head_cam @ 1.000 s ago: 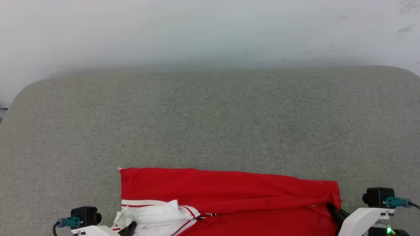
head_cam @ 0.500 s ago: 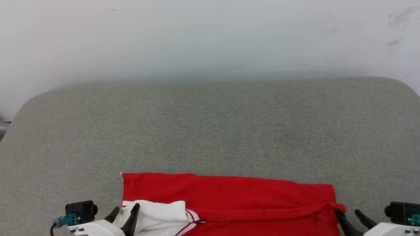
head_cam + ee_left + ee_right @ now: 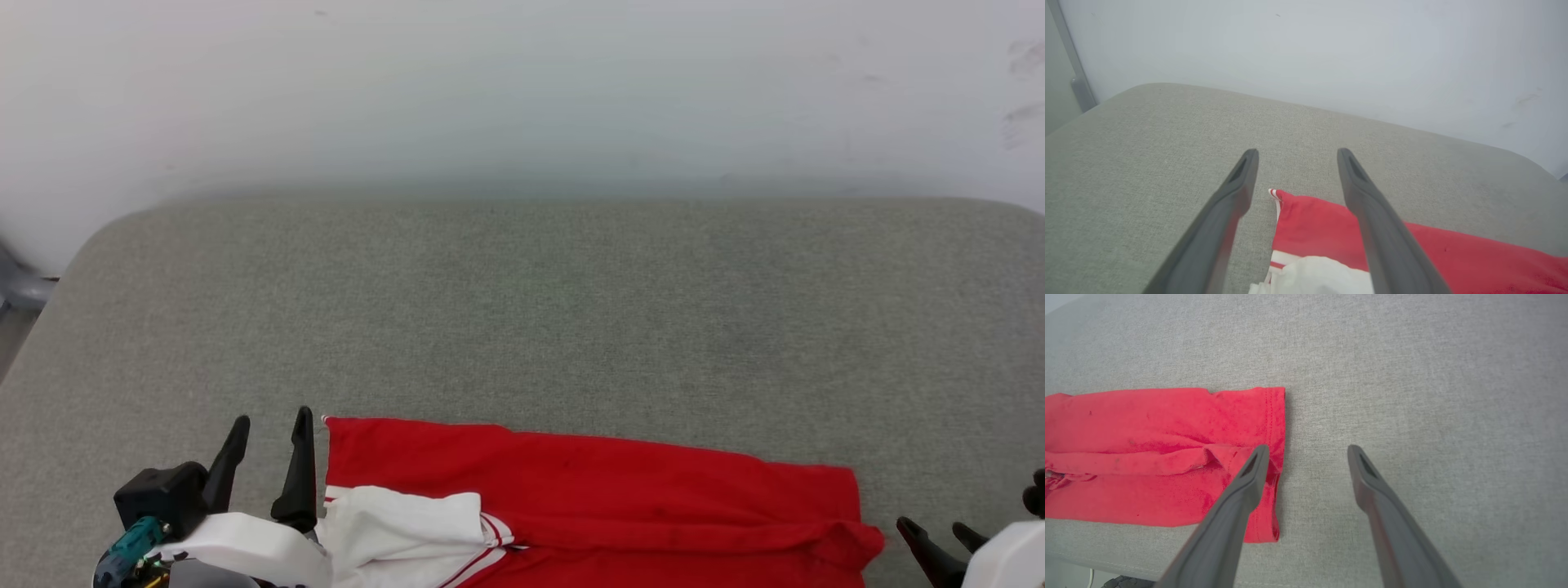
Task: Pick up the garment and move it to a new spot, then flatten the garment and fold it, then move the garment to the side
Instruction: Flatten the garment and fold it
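Note:
The garment (image 3: 588, 482) is a red shirt lying folded into a long band along the near edge of the grey surface, with a white sleeve (image 3: 408, 523) and striped trim at its left end. My left gripper (image 3: 269, 425) stands open just left of its far left corner, holding nothing. In the left wrist view that corner of the garment (image 3: 1306, 216) lies below and between the left gripper's (image 3: 1296, 153) spread fingers. My right gripper (image 3: 939, 531) is open beside the right hem. The right wrist view shows the garment's hem (image 3: 1274, 428) under the left finger of the right gripper (image 3: 1308, 449).
A grey fabric-covered surface (image 3: 571, 310) with rounded far corners stretches away to a pale wall (image 3: 522, 90). Its near edge (image 3: 1094, 559) runs just below the garment in the right wrist view. A grey post (image 3: 1077, 77) stands at the far left.
Both grippers have let go of the garment's ends and opened wide. The left one has risen to just left of the left corner; the right one has drawn off to the right. The camera shifted slightly.

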